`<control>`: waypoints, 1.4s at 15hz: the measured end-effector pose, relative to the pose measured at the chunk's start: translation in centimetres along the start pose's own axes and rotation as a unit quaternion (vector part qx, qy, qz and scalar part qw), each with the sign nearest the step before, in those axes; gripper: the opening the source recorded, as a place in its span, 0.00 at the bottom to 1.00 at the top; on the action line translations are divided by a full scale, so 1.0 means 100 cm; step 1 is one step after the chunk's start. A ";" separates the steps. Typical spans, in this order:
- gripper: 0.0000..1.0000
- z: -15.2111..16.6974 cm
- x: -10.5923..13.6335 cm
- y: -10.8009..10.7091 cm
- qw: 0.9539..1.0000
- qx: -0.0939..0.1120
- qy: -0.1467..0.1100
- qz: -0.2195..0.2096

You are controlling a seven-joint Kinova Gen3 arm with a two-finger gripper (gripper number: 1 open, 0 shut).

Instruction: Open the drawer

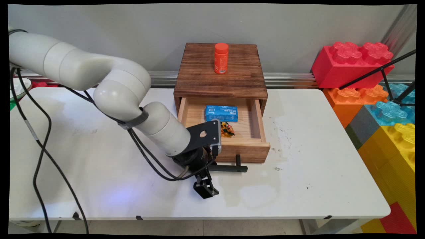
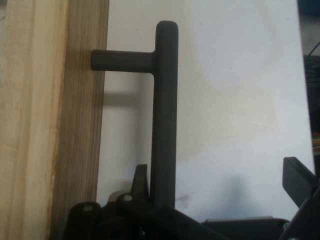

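Observation:
A small wooden cabinet stands at the table's back, its drawer pulled out. In the drawer lie a blue box and a yellow-orange wrapped item. An orange bottle stands upright on the cabinet's top. My gripper is low over the table at the left end of the drawer's black bar handle. It is open. In the hand view the bar runs between the fingers, close beside one finger and well apart from the other. Nothing is held.
Large red, orange, blue and yellow toy bricks are stacked off the table's right end, with black tripod legs in front of them. A bowl shows at the far left edge. Black cables hang from the arm over the table's left side.

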 end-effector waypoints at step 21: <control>1.00 -0.008 -0.001 0.046 1.000 -0.022 0.010 0.004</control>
